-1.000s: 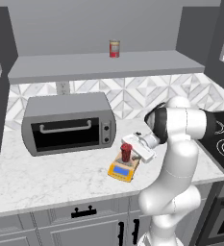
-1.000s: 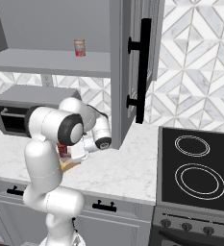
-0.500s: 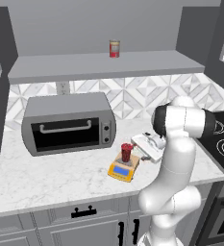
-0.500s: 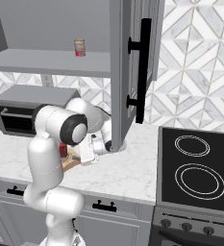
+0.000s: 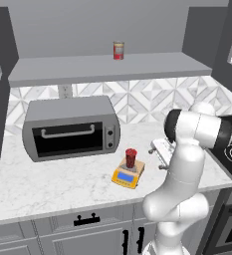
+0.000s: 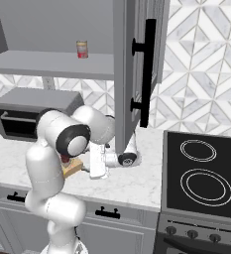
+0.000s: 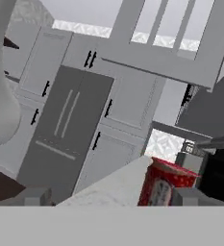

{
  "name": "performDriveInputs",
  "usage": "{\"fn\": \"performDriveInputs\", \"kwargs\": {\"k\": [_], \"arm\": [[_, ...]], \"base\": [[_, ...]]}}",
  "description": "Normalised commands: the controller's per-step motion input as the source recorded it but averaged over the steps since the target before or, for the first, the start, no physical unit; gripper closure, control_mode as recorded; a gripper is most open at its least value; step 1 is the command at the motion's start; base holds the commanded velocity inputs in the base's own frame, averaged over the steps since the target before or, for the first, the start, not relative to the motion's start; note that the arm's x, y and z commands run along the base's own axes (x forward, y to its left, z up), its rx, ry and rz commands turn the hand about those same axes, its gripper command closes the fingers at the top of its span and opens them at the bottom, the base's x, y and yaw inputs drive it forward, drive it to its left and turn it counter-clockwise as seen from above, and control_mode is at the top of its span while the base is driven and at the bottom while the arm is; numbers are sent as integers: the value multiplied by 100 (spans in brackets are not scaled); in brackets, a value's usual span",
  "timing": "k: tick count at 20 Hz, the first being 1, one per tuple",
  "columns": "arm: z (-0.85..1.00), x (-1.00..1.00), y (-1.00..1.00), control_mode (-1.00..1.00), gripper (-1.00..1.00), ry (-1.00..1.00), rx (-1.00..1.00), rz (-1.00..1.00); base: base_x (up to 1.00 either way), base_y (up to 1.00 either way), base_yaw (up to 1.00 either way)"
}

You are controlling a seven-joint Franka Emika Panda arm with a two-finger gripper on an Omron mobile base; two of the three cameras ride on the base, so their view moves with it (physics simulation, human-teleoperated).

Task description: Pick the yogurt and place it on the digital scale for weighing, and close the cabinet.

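While the yogurt (image 5: pixel 131 158) stands upright on the digital scale (image 5: pixel 128 174), long axis vertical and rim up, the end effector (image 5: pixel 160 152) in the left base view has drawn away to the right since half a second ago and now sits apart from the cup, over the counter (image 5: pixel 53 182); whether it is wide or narrow cannot be told. A toaster oven (image 5: pixel 70 128) stands to the left of the scale, and a red can (image 5: pixel 118 50) is on the shelf (image 5: pixel 107 67) above.

From the right base view, the arm has swung further right than before, its hand near the open cabinet (image 6: pixel 137 69) door with the black bar handle (image 6: pixel 147 72). The scale (image 6: pixel 72 167) peeks out behind the arm.

Seen from the hand view, a tilted room of grey doors shows; the finger tips (image 7: pixel 34 196) are well separated, holding nothing.
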Motion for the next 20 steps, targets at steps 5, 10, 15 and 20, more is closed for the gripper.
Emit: {"fn": "performDriveInputs", "kwargs": {"k": [5, 10, 15, 20], "arm": [[51, -69, -1, -100, -100, -22, 0, -23], [94, -47, -14, -100, -100, -31, 2, -25], [80, -56, 0, -100, -100, -38, 0, -23], [78, -61, 6, -100, -100, -36, 0, -24]], "base": [[0, 0, 0], [0, 0, 0], [0, 0, 0], [0, 0, 0]]}}
